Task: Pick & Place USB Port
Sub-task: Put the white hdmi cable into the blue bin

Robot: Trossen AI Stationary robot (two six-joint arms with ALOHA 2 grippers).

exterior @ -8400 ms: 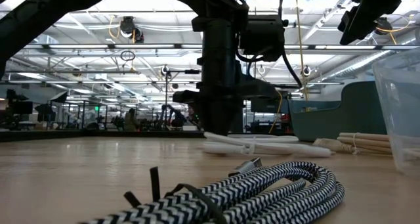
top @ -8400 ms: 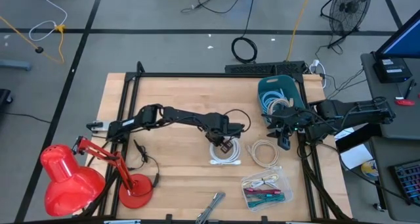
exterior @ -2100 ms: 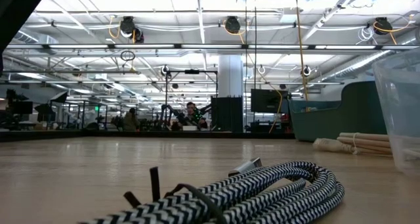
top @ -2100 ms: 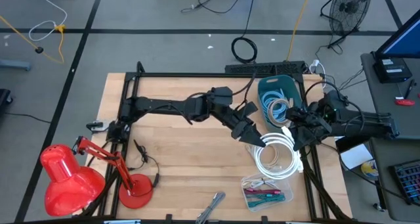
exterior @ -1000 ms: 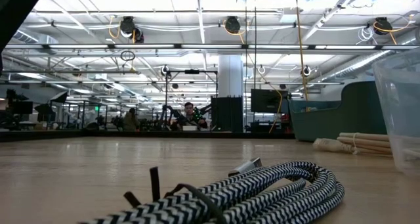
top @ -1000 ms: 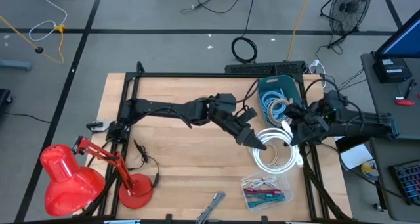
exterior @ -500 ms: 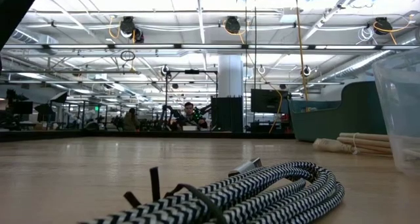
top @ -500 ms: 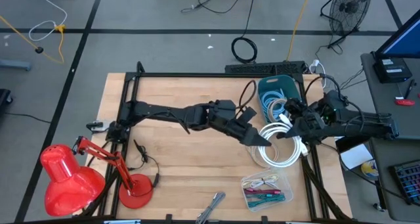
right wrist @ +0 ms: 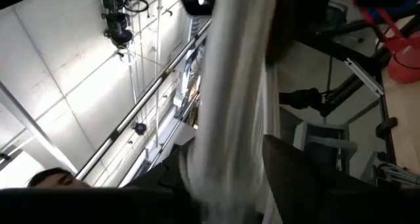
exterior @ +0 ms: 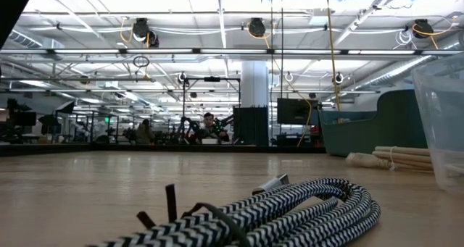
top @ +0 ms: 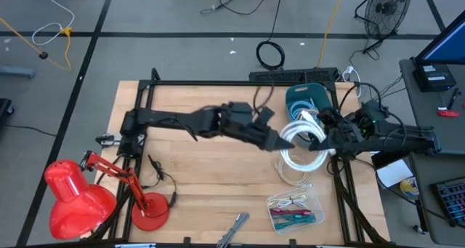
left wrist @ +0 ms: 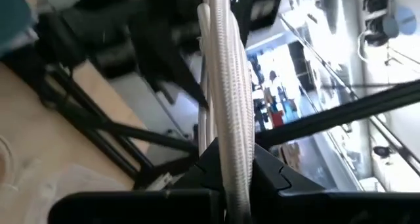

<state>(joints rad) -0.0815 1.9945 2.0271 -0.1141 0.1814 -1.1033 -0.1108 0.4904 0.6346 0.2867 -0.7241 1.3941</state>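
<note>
Above the table's right side, left hand [top: 280, 140] gripping white cable coil [top: 301, 148], right hand part open around it, beside teal bin [top: 309, 95]

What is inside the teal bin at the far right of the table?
The teal bin holds pale coiled cables; the lifted white cable and right gripper cover its near edge.

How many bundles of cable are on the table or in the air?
5: white coil held by the left gripper, cream coil beneath, bundle in teal bin, bagged cables, braided cable near the front edge.

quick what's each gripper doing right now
Left gripper: closed on the white cable coil, held above the table.
Right gripper: part open around the same white cable coil, on its other side.
</note>
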